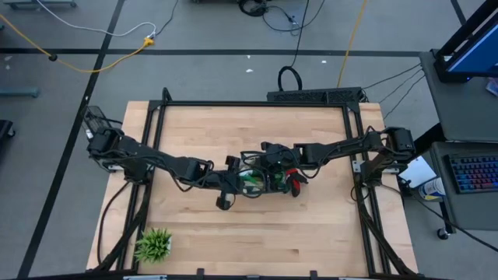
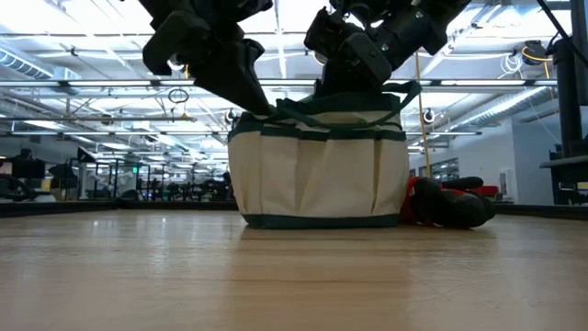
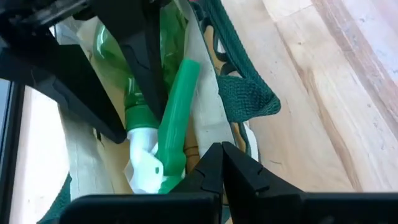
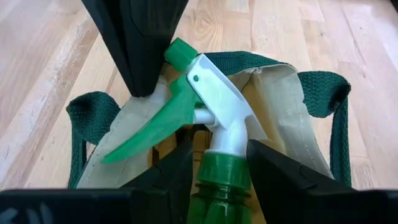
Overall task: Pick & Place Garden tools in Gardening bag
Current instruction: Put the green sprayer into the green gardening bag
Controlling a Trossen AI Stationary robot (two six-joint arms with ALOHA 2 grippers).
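The cream gardening bag with green trim stands at the table's middle. A green spray bottle with a white head and green trigger sits inside the bag's open top, with my right gripper shut on it. My left gripper is shut. It slants down from the left, its tips at the bag's left rim, close to the bottle's nozzle. Red-and-black gloves lie on the table against the bag's right side. My right gripper pinches the bottle's green collar, just under the white head, between its two fingers. It comes from the table's right, slanting down, with the bottle lying along the fingers. The head juts past the fingertips in the bag's mouth. My left gripper's shut tips reach the bag's rim; whether they touch it I cannot tell.
A small potted green plant stands near the table's front left corner. The bag's green loop handles flop outward on both sides of its mouth. Bare wood lies in front of and behind the bag.
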